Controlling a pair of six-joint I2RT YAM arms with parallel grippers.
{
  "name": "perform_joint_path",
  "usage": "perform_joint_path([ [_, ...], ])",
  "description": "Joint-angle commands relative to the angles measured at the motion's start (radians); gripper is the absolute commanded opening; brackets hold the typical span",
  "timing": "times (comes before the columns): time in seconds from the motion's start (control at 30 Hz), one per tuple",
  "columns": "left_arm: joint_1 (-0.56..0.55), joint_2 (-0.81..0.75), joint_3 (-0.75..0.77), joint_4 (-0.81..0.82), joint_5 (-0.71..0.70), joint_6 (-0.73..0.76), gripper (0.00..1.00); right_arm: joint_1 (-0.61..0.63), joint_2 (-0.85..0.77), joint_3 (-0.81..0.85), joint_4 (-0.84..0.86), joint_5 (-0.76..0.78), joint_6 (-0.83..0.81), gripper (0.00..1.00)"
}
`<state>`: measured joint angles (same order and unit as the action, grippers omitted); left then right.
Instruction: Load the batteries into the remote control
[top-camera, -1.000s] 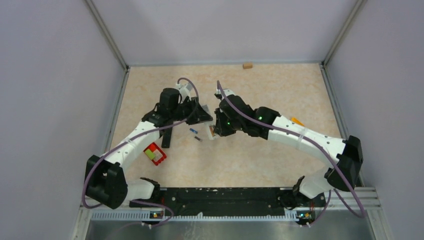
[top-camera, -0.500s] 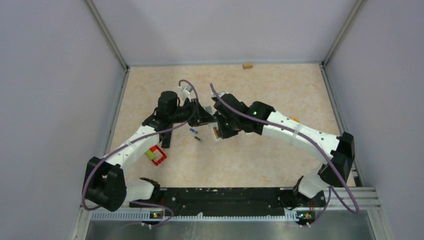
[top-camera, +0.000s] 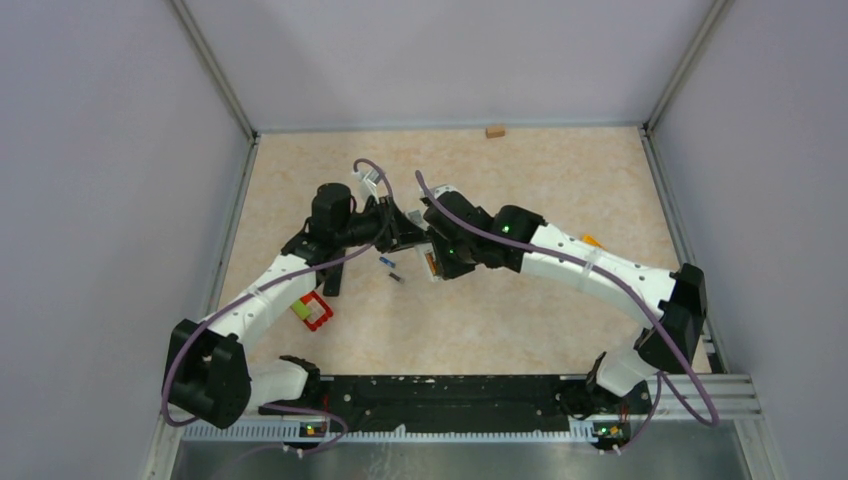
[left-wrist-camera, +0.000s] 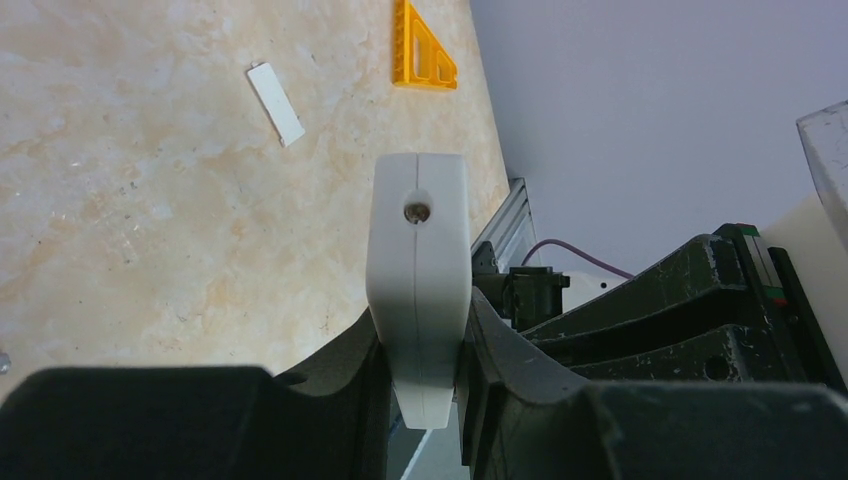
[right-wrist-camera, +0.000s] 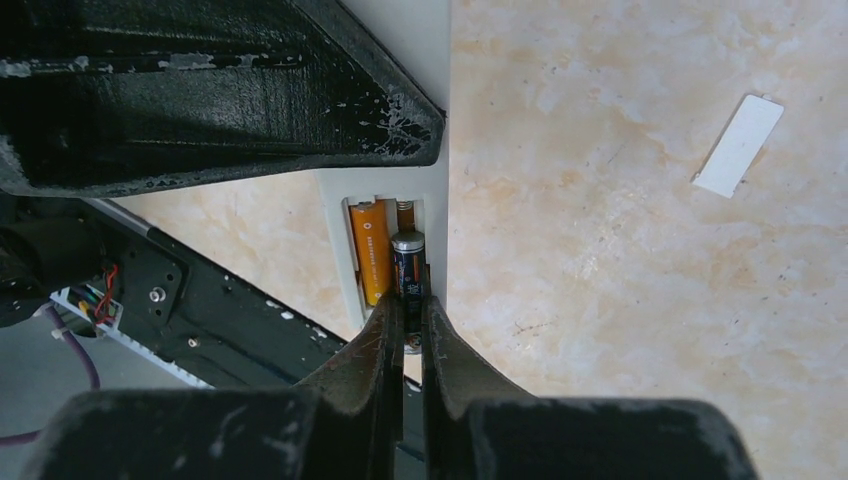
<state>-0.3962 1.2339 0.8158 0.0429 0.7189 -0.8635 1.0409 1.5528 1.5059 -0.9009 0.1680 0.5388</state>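
Note:
My left gripper (left-wrist-camera: 418, 335) is shut on a white remote control (left-wrist-camera: 418, 250) and holds it off the table, edge toward the camera. In the right wrist view the remote's open battery bay (right-wrist-camera: 385, 255) holds an orange battery (right-wrist-camera: 370, 250). My right gripper (right-wrist-camera: 410, 308) is shut, empty, against a dark battery (right-wrist-camera: 408, 265), which lies in the slot beside the orange one. In the top view both grippers meet mid-table, left (top-camera: 405, 232) and right (top-camera: 434, 260). A blue battery (top-camera: 384, 262) and a dark battery (top-camera: 395, 275) lie on the table just left of them.
A white battery cover (right-wrist-camera: 738, 146) lies flat on the table. A yellow triangle piece (left-wrist-camera: 420, 55) lies beyond it. A black bar (top-camera: 333, 278) and a red block (top-camera: 310, 310) sit under the left arm. A small wooden block (top-camera: 494, 131) is at the back wall.
The right arm has shifted slightly left, its gripper still beside the left gripper. The left wrist has shifted slightly back. The loose batteries on the table have not moved.

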Motion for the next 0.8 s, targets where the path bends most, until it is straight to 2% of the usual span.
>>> perform_joint_path([
  [0.0, 0.000, -0.038, 0.009, 0.065, 0.087, -0.045, 0.00, 0.006, 0.007, 0.028, 0.034, 0.070, -0.001, 0.06],
  [0.3, 0.000, -0.015, 0.014, 0.045, 0.169, -0.050, 0.00, 0.006, 0.025, 0.055, 0.038, 0.058, -0.016, 0.06],
  [0.53, 0.004, 0.008, 0.015, 0.042, 0.196, -0.098, 0.00, 0.006, 0.040, 0.076, 0.023, 0.042, -0.005, 0.12],
  [0.77, 0.060, -0.005, -0.011, 0.071, 0.184, -0.153, 0.00, 0.005, 0.058, 0.082, -0.007, 0.011, 0.010, 0.18],
])
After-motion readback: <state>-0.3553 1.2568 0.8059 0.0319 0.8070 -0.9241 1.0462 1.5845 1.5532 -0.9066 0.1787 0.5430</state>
